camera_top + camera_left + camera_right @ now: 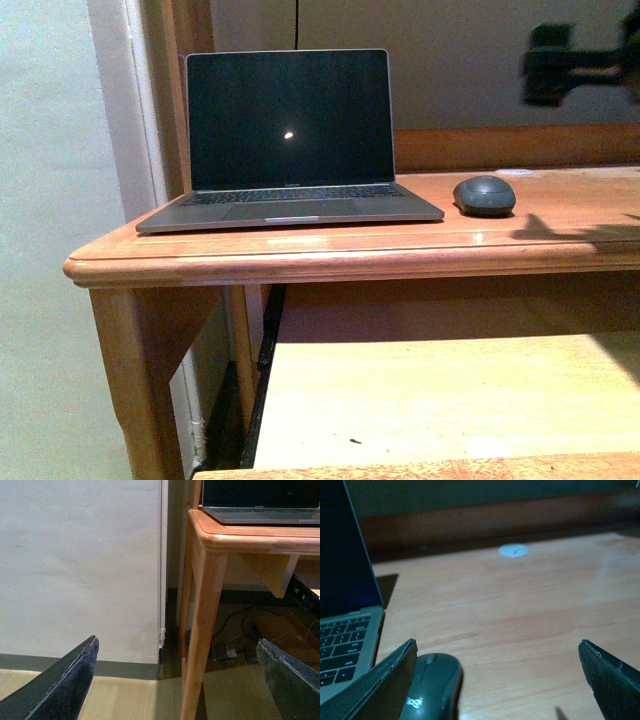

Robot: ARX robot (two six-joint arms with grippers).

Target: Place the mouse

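The mouse (484,195), dark grey and oval, lies on the wooden desk (300,255) just right of the open laptop (288,140). My right gripper (575,65) shows blurred in the air above and to the right of the mouse. In the right wrist view the right gripper (497,680) is open and empty. The mouse (432,687) lies on the desk close beside one finger (375,690), partly hidden by it. My left gripper (177,680) is open and empty, low beside the desk's leg (200,630), and does not show in the front view.
The laptop's keyboard (342,647) lies right beside the mouse. A small white sticker (513,550) is on the desk further back. A pale wall (80,565) stands left of the desk. A lighter wooden shelf (440,395) sits below the desktop. Cables (235,630) lie on the floor.
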